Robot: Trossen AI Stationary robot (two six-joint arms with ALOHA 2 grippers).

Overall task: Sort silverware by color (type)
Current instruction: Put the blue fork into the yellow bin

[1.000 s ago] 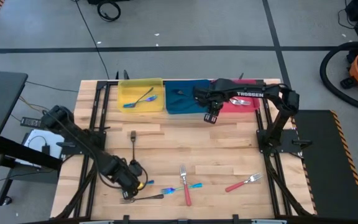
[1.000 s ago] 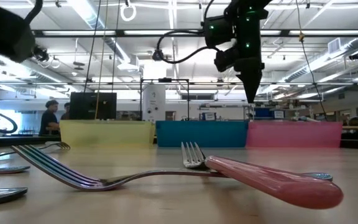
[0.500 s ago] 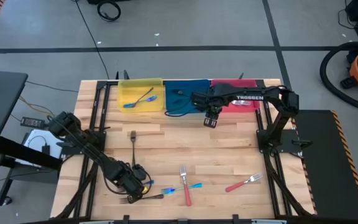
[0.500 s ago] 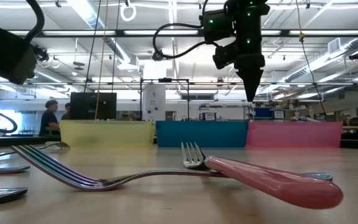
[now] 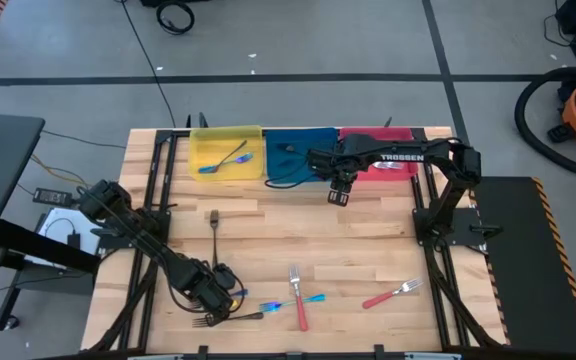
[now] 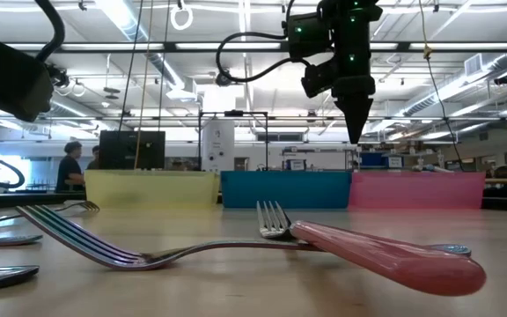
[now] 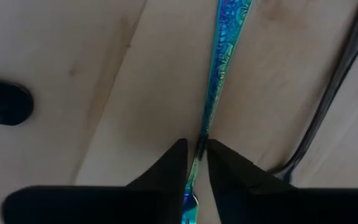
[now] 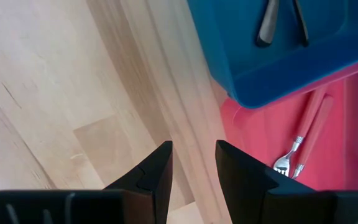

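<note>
Left gripper (image 7: 192,163) narrower than before, right arm unmoved.
Blue utensil (image 7: 224,68) sits between its fingers, not yet pinched.

3 trays (image 5: 290,160), 2 arms (image 5: 393,156).

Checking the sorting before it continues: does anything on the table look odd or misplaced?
Yes: a red-handled fork lies across an iridescent blue utensil near the front edge, so the two colors overlap.
</note>
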